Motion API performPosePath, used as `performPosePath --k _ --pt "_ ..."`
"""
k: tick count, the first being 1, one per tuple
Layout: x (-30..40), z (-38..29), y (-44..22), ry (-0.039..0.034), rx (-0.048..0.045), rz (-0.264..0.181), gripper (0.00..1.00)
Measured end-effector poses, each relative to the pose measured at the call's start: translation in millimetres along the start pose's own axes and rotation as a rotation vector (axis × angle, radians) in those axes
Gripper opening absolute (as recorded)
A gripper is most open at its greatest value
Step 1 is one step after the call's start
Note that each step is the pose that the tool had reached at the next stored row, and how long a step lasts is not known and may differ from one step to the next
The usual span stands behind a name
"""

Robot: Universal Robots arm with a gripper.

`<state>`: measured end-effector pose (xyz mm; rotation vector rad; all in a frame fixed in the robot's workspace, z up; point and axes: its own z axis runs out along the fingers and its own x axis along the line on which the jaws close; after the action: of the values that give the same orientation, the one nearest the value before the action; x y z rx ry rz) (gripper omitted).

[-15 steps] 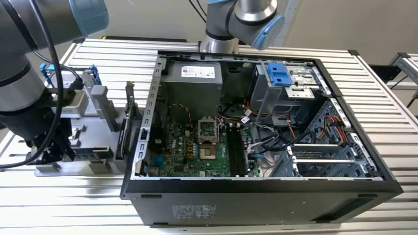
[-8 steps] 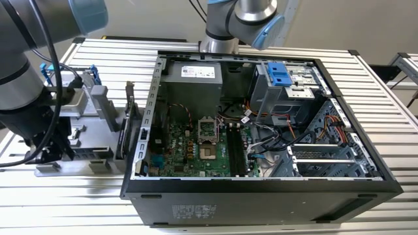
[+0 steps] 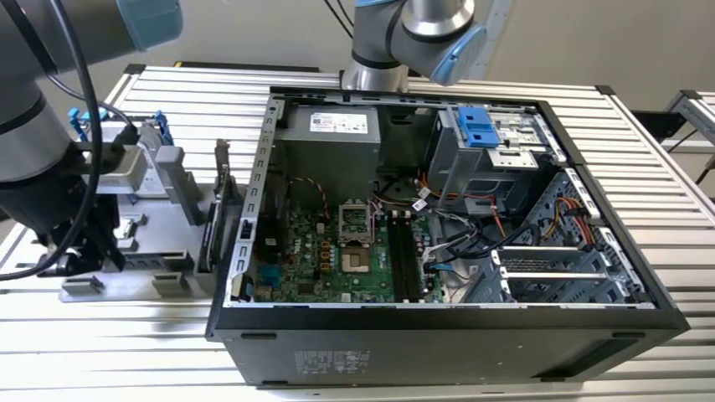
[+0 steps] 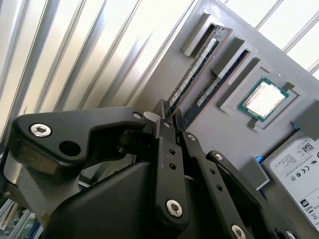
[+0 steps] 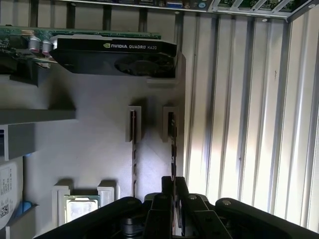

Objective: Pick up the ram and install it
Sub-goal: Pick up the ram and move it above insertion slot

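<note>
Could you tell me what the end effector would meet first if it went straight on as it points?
Most likely the ram in the gray holder's slot nearest the slatted table; depth is unclear, so the end effector may already touch it.

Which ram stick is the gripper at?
On the grey tray beside the computer case, two sticks stand edge-on in neighbouring slots. It's the ram nearest the slatted table, in line with the gripper; the other stick lies toward the processor.

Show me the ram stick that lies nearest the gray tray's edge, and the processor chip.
ram stick [image 4: 198, 65]: second wrist view, middle of its upper edge.
processor chip [image 4: 263, 98]: second wrist view, its metal lid.
</note>
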<state>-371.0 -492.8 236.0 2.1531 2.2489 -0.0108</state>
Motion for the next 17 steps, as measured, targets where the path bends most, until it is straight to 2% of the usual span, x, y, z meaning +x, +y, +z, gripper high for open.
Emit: performPosePath --k 17 --pt "-0.3 -7.8 0.2 0.0001 -0.0001 0.0 0.0"
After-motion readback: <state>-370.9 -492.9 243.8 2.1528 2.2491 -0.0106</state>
